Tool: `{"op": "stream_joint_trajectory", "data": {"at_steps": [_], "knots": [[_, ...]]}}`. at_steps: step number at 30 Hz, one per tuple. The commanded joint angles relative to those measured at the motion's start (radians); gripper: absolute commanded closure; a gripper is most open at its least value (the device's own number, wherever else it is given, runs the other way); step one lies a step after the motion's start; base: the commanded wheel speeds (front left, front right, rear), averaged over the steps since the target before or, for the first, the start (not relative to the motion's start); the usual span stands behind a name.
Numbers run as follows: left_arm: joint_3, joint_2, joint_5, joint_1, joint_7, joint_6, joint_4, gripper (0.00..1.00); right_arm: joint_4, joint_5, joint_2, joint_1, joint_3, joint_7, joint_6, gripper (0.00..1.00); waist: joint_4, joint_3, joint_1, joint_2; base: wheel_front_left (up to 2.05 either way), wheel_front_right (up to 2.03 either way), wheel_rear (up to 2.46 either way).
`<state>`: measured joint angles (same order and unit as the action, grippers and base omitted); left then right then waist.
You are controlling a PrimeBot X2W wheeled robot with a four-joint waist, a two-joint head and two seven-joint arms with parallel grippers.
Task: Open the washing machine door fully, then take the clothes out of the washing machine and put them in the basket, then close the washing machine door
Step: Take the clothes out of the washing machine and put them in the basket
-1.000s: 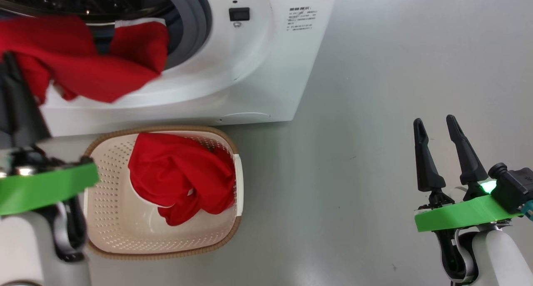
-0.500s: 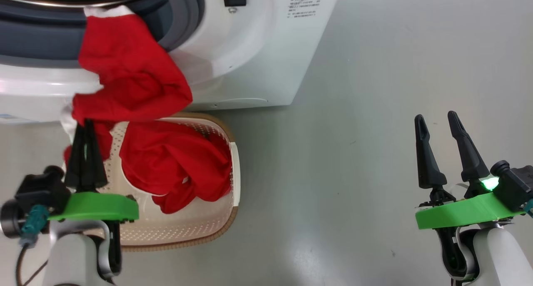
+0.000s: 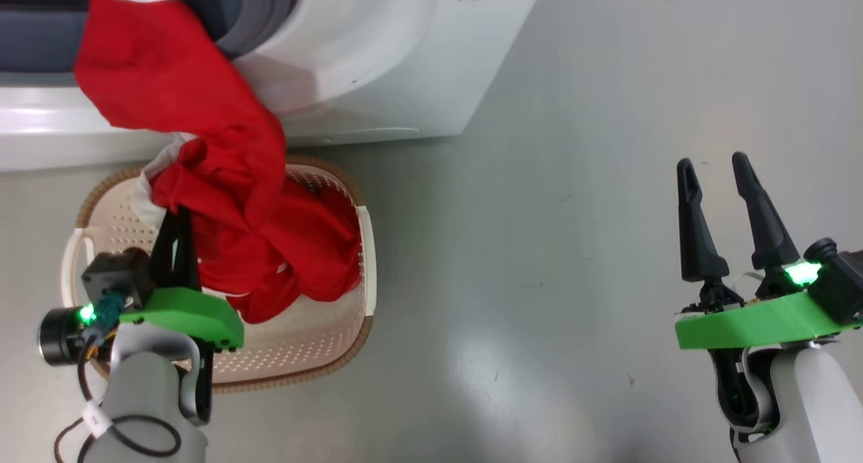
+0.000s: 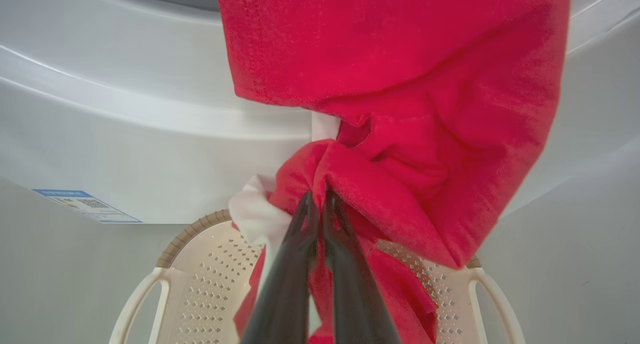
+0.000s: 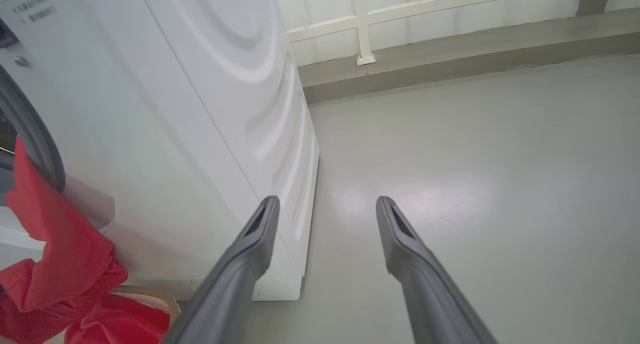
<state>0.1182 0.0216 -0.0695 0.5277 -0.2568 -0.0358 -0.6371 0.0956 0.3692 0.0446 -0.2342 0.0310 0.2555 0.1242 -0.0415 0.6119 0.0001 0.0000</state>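
Observation:
A red garment (image 3: 168, 92) with white trim hangs from the washing machine (image 3: 377, 58) opening down into the cream basket (image 3: 323, 342). My left gripper (image 3: 176, 213) is shut on a fold of that garment (image 4: 380, 133) above the basket (image 4: 200, 279); its fingers (image 4: 300, 264) pinch red and white cloth. More red cloth (image 3: 317, 247) lies bunched in the basket. Over bare floor at the right, my right gripper (image 3: 713, 166) stands open and holds nothing, its fingers (image 5: 250, 244) beside the washing machine (image 5: 200, 133) side. The door is out of view.
Grey floor (image 3: 539, 247) spreads between basket and right arm. A low wall ledge with white railing (image 5: 400, 38) runs behind the machine. A blue label (image 4: 85, 204) sits low on the machine's front.
My left gripper has pulled the red garment further out of the drum and down to the basket. The head camera shifted, moving the machine up in view. The right arm stayed put.

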Motion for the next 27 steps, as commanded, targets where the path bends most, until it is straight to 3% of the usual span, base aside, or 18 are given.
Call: {"op": "stream_joint_trajectory", "data": {"at_steps": [1,4,7,12,15,16,17,18,20,27], "knots": [[0.021,0.029,0.010,0.001,-0.005,-0.004,0.009,1.00,-0.026,0.003,0.006,-0.005,-0.019,0.006,0.007,0.00,-0.007,0.018,-0.0001,0.0000,0.00,0.00,0.00],[0.014,0.031,0.022,0.034,-0.005,-0.016,-0.043,1.00,-0.031,0.002,0.006,-0.012,-0.019,0.006,0.007,0.00,-0.010,0.039,-0.0001,0.0000,0.00,0.00,0.00],[0.001,0.033,0.023,0.067,-0.005,-0.043,-0.106,0.90,-0.033,0.001,0.006,-0.017,-0.018,0.006,0.007,0.00,-0.009,0.055,-0.0001,0.0000,0.00,0.00,0.00],[0.003,0.039,0.025,0.113,-0.005,-0.049,-0.184,0.81,-0.035,-0.001,0.006,-0.020,-0.018,0.006,0.007,0.00,-0.008,0.068,-0.0001,0.0000,0.00,0.00,0.00],[0.006,0.045,0.027,0.134,-0.005,-0.050,-0.209,0.54,-0.034,-0.002,0.006,-0.024,-0.020,0.006,0.007,0.00,-0.008,0.072,-0.0001,0.0000,0.00,0.00,0.00],[0.005,0.045,0.028,0.139,-0.005,-0.050,-0.213,0.24,-0.034,-0.002,0.006,-0.026,-0.021,0.006,0.007,0.00,-0.008,0.072,-0.0001,0.0000,0.00,0.00,0.00],[0.004,0.045,0.030,0.142,-0.005,-0.050,-0.216,0.13,-0.033,-0.003,0.006,-0.026,-0.021,0.006,0.007,0.00,-0.007,0.071,-0.0001,0.0000,0.00,0.00,0.00],[0.003,0.045,0.031,0.144,-0.005,-0.050,-0.217,0.13,-0.033,-0.003,0.006,-0.027,-0.021,0.006,0.007,0.00,-0.006,0.071,-0.0001,0.0000,0.00,0.00,0.00],[0.002,0.044,0.032,0.144,-0.005,-0.047,-0.221,0.00,-0.032,-0.004,0.006,-0.026,-0.021,0.006,0.007,0.00,-0.005,0.069,-0.0001,0.0000,0.00,0.00,0.00],[-0.001,0.040,0.030,0.136,-0.005,-0.044,-0.215,0.00,-0.032,-0.005,0.006,-0.024,-0.023,0.006,0.007,0.00,0.000,0.061,-0.0001,0.0000,0.00,0.00,0.00]]}}
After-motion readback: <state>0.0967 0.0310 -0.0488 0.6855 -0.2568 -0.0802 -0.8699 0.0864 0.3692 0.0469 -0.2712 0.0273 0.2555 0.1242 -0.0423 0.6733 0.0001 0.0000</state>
